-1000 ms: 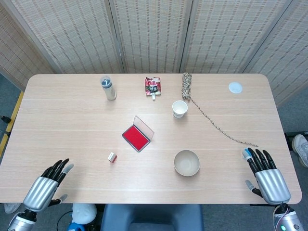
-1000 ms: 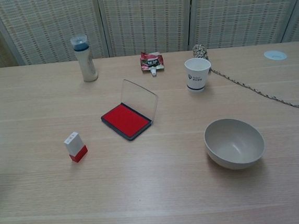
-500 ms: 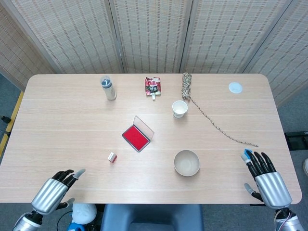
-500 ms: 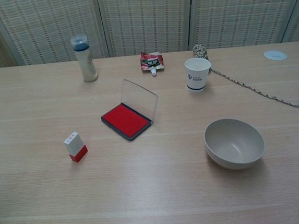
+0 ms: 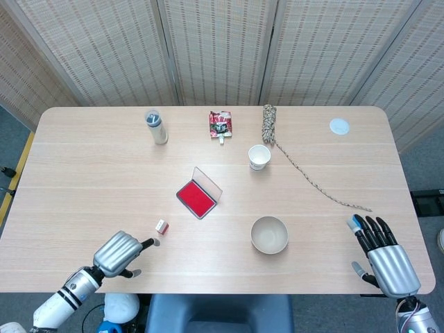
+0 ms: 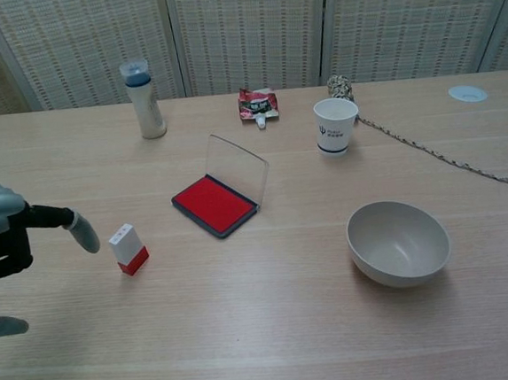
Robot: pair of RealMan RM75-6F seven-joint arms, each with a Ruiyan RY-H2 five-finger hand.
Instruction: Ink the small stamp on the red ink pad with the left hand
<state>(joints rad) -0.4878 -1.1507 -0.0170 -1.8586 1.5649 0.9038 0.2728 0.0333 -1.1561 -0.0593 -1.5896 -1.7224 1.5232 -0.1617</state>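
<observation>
The small stamp [image 5: 161, 226] [image 6: 128, 249], white on top and red at the base, stands upright on the table. The red ink pad [image 5: 196, 197] [image 6: 214, 204] lies open to its right and farther back, clear lid raised. My left hand [image 5: 119, 252] [image 6: 5, 240] hovers just left of the stamp, fingers apart, one fingertip [image 6: 85, 234] close to the stamp but not touching. It holds nothing. My right hand [image 5: 383, 252] hovers over the table's front right edge, fingers extended and empty; the chest view does not show it.
A beige bowl [image 5: 269, 234] [image 6: 398, 242] sits right of the pad. Farther back stand a paper cup [image 5: 259, 157] [image 6: 336, 125], a bottle [image 5: 156, 127] [image 6: 143, 99], a red packet [image 5: 220, 124], a rope [image 5: 305, 171] and a white disc [image 5: 339, 125].
My left hand has moved from the front left table edge inward and rightward to just beside the stamp, entering the chest view. The right hand has barely shifted.
</observation>
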